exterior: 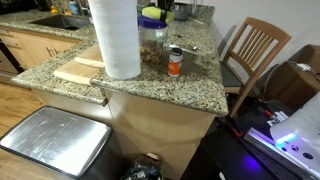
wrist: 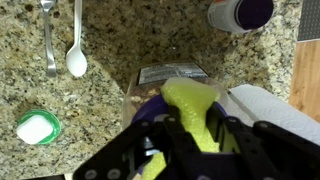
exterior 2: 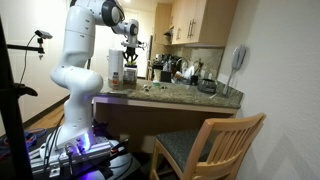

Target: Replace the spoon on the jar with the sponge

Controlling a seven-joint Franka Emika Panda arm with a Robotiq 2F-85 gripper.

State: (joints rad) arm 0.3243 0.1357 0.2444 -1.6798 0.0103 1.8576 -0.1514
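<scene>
A paper towel roll [exterior: 118,40] stands on the granite worktop [exterior: 190,92], perhaps touching a wooden board [exterior: 78,70]; an orange bottle [exterior: 175,63] stands near.

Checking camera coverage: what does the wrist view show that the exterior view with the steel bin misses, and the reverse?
Clearer in the wrist view: the white spoon and a metal utensil lying on the counter. Exterior only: the wooden chair and the steel bin. Both: the yellow sponge over the jar, and the paper towel roll.
</scene>
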